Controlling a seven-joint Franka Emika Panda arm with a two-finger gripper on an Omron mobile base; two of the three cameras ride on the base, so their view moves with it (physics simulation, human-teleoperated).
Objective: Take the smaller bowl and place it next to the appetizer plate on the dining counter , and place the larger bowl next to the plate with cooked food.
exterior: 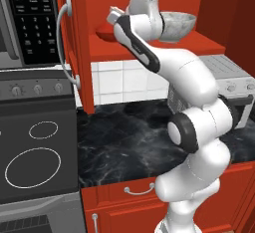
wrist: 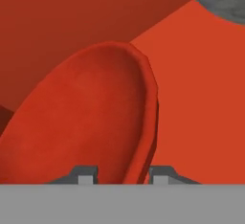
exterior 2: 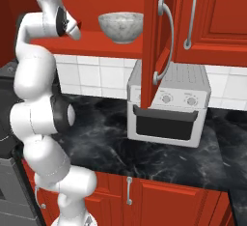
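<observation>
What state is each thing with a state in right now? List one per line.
Smaller bowl: on the cupboard shelf, rim between the pincer fingertips.
Larger bowl: upright on the same shelf, untouched.
Cupboard door: swung open.
Toaster oven: door shut.
Pincer: closing on the red bowl's rim.
</observation>
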